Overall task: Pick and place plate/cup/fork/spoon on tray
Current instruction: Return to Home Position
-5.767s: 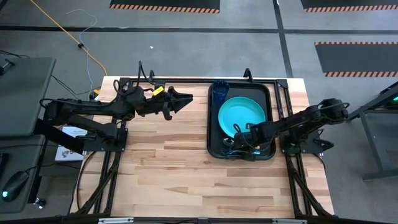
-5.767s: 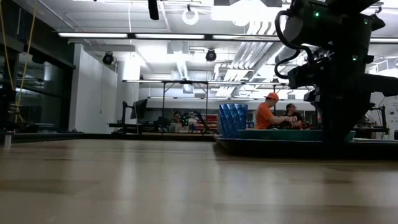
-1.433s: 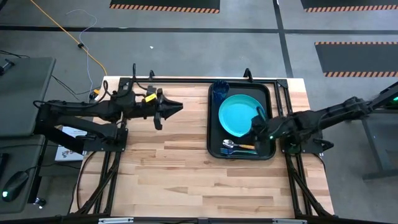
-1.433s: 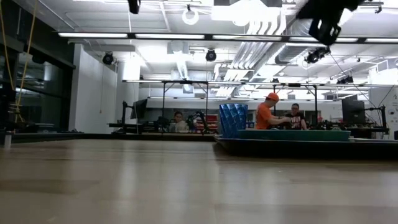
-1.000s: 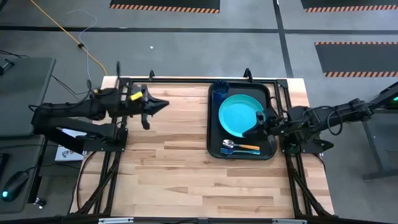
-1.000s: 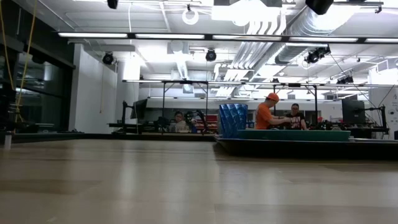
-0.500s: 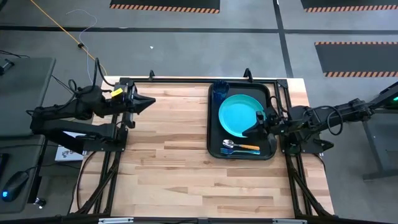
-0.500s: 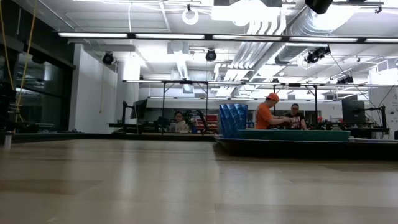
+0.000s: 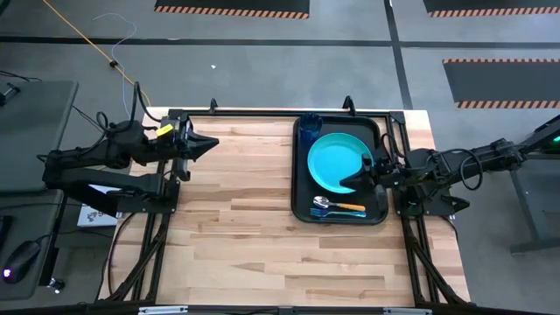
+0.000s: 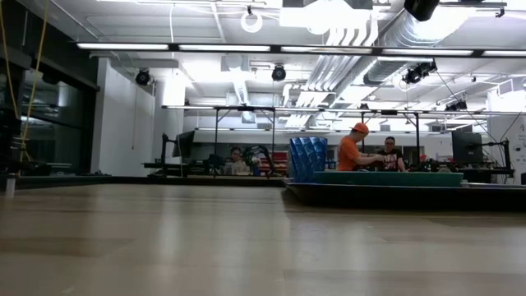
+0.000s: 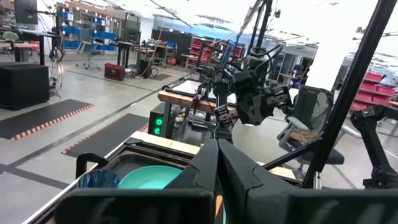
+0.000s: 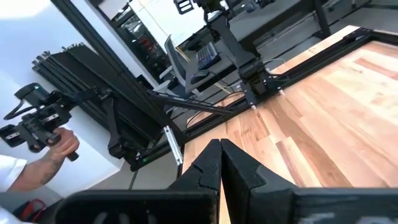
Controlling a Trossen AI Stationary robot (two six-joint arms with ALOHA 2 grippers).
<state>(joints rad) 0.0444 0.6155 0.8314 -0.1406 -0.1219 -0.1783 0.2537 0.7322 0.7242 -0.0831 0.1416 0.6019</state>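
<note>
One round turquoise plate (image 9: pixel 332 159), black rimmed tray (image 9: pixel 296 171)

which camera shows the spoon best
The high view: the spoon shows whole, silver bowl and orange handle, lying on the tray next to the fork. In the low view the tray's raised rim hides it. Neither wrist view shows it clearly.
</note>
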